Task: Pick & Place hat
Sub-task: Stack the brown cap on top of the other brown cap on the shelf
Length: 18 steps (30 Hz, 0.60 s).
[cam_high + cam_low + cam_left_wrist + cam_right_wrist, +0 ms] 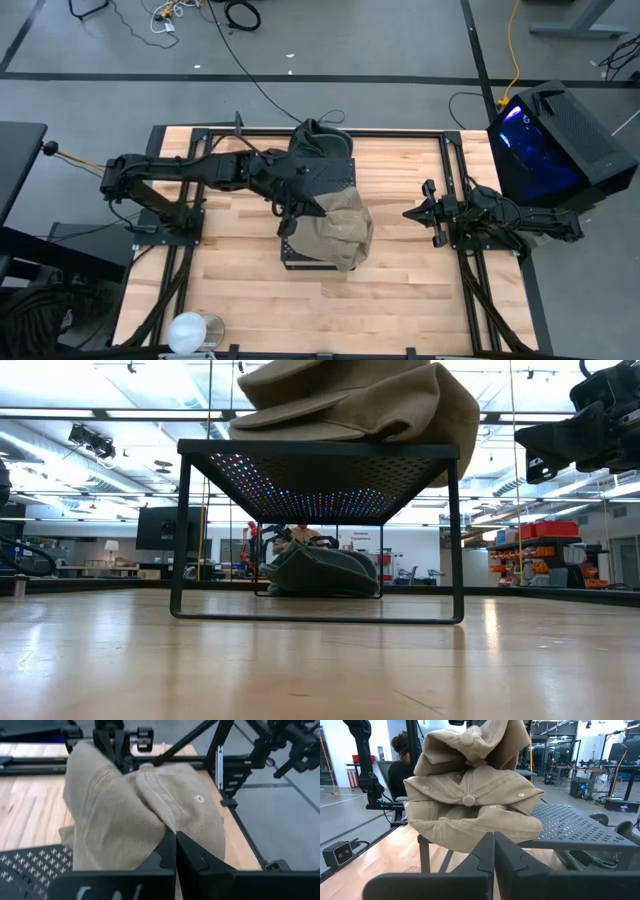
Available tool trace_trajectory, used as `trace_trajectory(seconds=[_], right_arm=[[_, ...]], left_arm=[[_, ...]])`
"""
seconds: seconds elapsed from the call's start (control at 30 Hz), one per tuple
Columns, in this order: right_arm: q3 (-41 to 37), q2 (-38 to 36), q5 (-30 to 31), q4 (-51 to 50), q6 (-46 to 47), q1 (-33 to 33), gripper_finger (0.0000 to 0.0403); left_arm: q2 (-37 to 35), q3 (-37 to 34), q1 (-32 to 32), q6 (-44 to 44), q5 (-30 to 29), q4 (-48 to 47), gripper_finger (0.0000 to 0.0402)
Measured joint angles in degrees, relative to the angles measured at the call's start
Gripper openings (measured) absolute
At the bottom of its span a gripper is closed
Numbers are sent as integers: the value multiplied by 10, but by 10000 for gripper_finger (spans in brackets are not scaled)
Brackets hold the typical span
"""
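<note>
Tan cap [338, 232] lies on perforated rack [318, 262]; left tool [296, 208] closed at its fabric. Right tool [424, 213] closed, idle. Dark hat [322, 572] remains.

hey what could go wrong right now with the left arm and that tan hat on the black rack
1. The tan hat sits crumpled at the edge of the perforated black rack, part of it hanging past the side, so a release here could let it slide off onto the table.
2. The left gripper is shut on a fold of fabric; withdrawing may drag the hat along.
3. A dark green hat lies behind the rack, within the arm's sweep.
</note>
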Motion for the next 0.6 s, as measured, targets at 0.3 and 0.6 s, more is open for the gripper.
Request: trace_trajectory(seconds=[0.3,0.6], right_arm=[[0,0,0,0,0,0,7],[0,0,0,0,0,0,7]], left_arm=[[1,-6,0,14,-2,4,6],[1,-6,0,27,-35,3,17]])
